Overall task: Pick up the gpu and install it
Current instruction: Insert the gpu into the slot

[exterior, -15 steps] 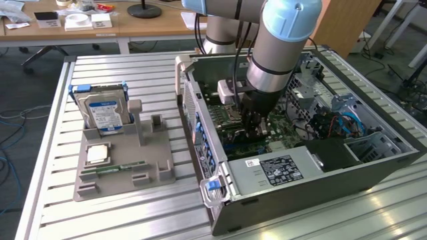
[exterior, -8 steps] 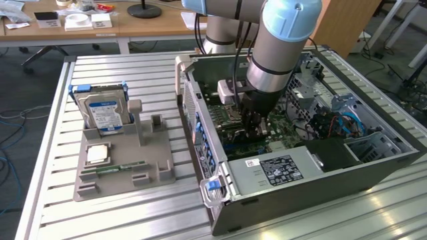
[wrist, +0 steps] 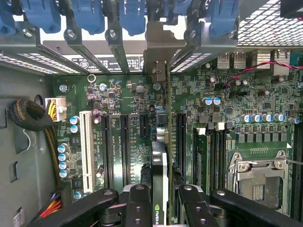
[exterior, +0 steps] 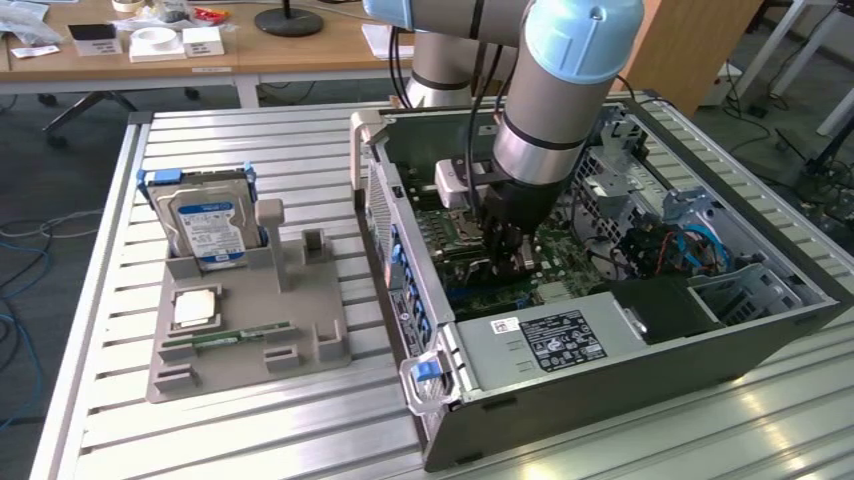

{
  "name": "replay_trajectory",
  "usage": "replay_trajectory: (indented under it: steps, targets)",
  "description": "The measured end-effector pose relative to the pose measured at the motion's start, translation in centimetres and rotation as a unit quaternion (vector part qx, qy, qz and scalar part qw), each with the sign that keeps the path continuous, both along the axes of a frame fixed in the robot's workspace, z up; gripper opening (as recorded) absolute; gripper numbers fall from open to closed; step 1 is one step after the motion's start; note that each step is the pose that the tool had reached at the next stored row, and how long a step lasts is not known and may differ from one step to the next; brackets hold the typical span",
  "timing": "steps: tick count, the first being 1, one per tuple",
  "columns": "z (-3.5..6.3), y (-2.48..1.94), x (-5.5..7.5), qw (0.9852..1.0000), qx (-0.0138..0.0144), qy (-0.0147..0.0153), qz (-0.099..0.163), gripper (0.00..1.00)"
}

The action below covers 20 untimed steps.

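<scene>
The gpu (wrist: 160, 156) stands edge-on between my fingers (wrist: 137, 203), a thin dark card with a green logo near the grip. Its silver end bracket (wrist: 158, 45) reaches the rear slot openings of the case. The gripper (wrist: 163, 208) is shut on the card, one finger on each side. The card lines up with a long black slot on the green motherboard (wrist: 132, 94); whether it is seated I cannot tell. In the exterior view the gripper (exterior: 509, 250) hangs straight down inside the open computer case (exterior: 587, 400), low over the motherboard.
Blue bracket clips (wrist: 94, 14) line the case's rear wall. A white slot (wrist: 86, 146), a memory stick (wrist: 201, 156) and the processor socket (wrist: 258, 182) flank the card. At the exterior view's left, a grey holder (exterior: 247, 350) carries a blue-labelled hard drive (exterior: 207, 225), a chip (exterior: 196, 308) and a RAM stick (exterior: 240, 335).
</scene>
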<state>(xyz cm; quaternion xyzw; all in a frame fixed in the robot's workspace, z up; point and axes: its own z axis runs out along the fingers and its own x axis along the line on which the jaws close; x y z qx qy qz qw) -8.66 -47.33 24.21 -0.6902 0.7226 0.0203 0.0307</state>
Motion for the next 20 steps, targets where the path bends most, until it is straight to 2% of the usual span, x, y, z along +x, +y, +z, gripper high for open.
replay_trajectory:
  steps: [3,4,7,13,20]
  targets:
    - [0.02,0.0,0.0,1.0,-0.0003,-0.0001,0.0,0.34]
    - [0.03,0.0,0.0,1.0,-0.0004,0.0,0.0,0.4]
    - [0.15,-0.01,0.0,1.0,-0.0006,0.0001,0.0,0.4]
    - [1.34,0.03,0.0,1.0,-0.0004,0.0,0.0,0.4]
    - [1.39,0.03,0.0,1.0,-0.0004,0.0,0.0,0.4]
